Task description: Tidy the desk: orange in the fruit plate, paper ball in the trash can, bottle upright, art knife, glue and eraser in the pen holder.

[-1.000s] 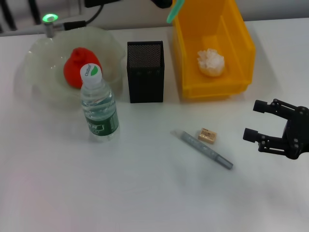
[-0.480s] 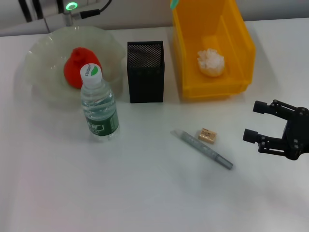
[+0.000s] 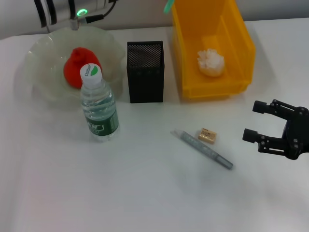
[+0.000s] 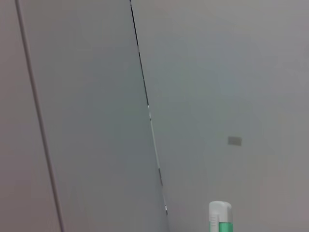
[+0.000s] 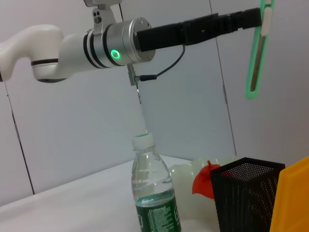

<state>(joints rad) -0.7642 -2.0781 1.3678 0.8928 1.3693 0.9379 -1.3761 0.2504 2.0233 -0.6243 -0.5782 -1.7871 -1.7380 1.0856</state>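
Head view first: most of the tidying looks done. The orange (image 3: 78, 65) sits in the fruit plate (image 3: 41, 89), the paper ball (image 3: 210, 62) is down in the trash can (image 3: 212, 48), and the bottle (image 3: 98, 105) stands upright just in front of the plate, cap up. What's left on the tabletop (image 3: 145, 193) is the eraser (image 3: 207, 136) and a grey pen-like stick (image 3: 203, 149), maybe the glue, touching or nearly so. The stick's long axis runs diagonally, one end toward the pen holder (image 3: 145, 71), the other toward the right gripper (image 3: 256, 121). That gripper hovers beside them, jaws spread wide and empty, so I'd guess it's lined up for one of those two.

Left wrist view: just wall panels plus the tip of a green-and-white thing (image 4: 220, 217), probably the art knife. Can't tell what the left jaws are doing.

Right wrist view: the left gripper (image 5: 251, 17) is up high holding that green knife (image 5: 255, 53), which hangs long-axis vertical above the pen holder (image 5: 246, 193), looking ready for a drop-in.
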